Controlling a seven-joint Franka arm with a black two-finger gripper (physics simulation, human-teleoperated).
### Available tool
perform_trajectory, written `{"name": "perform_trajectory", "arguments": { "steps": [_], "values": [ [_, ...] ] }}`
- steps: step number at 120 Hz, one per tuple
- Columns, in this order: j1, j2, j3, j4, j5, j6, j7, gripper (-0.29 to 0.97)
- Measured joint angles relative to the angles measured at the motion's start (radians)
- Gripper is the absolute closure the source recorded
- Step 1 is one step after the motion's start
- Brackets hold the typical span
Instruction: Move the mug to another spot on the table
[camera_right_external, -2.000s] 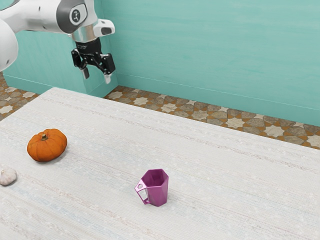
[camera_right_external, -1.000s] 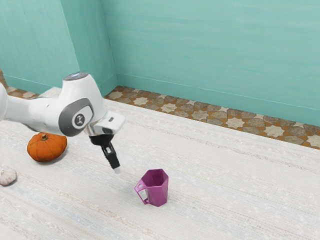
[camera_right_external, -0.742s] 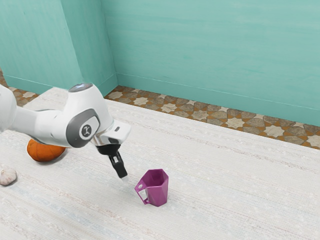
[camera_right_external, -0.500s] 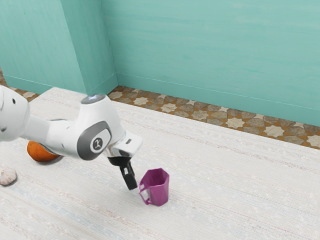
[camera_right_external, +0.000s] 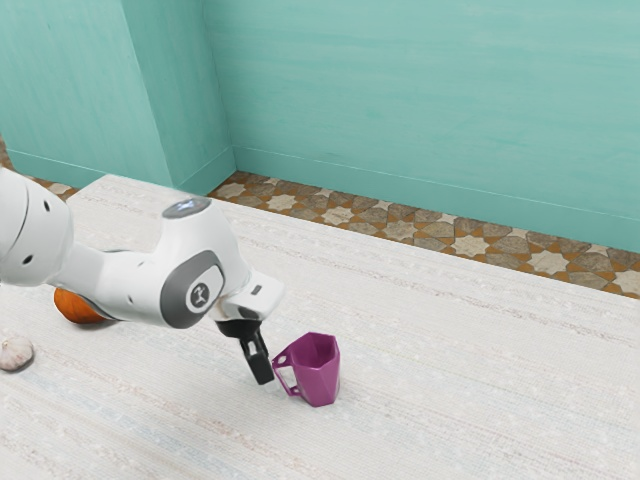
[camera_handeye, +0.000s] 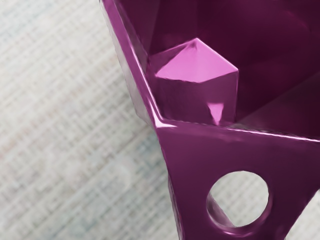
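Exterior view: a pale, whitewashed table (camera_right_external: 480, 380) with a fine wood grain takes up the foreground. Behind it runs a strip of floor (camera_right_external: 420, 228) in brown and orange star-patterned tiles. The floor ends at plain teal walls (camera_right_external: 420, 90), which meet in a corner at the upper left. The white arm (camera_right_external: 150, 285) comes in low from the exterior view's left. Its black gripper (camera_right_external: 263, 372) is angled down to the table just beside the mug (camera_right_external: 318, 368), at the handle side. From here I cannot tell whether the gripper is wide, narrow or closed on the handle. The mug is purple and faceted. It sits on the table near the front middle, mouth up, with its handle turned toward the exterior view's left. A pumpkin (camera_right_external: 72, 306) peeks out from behind the arm. A garlic (camera_right_external: 14, 352) lies by the left edge, well apart from the mug.

Wrist view: the mug (camera_handeye: 210, 150) is right under the hand. Its angular rim, dark inside and flat handle with a round hole are in sight. The grained table (camera_handeye: 60, 125) lies beside it.
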Motion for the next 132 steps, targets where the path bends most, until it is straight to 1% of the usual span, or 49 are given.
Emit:
{"name": "perform_trajectory", "arguments": {
  "steps": [8, 37, 132],
  "values": [
    [-0.023, 0.003, 0.0, 0.0, -0.001, 0.001, 0.004, 0.02],
    [-0.052, 0.021, 0.0, 0.012, 0.005, 0.009, 0.02, 0.02],
    [-0.06, 0.031, 0.001, 0.026, 0.012, 0.017, 0.071, 0.03]
  ]
}}
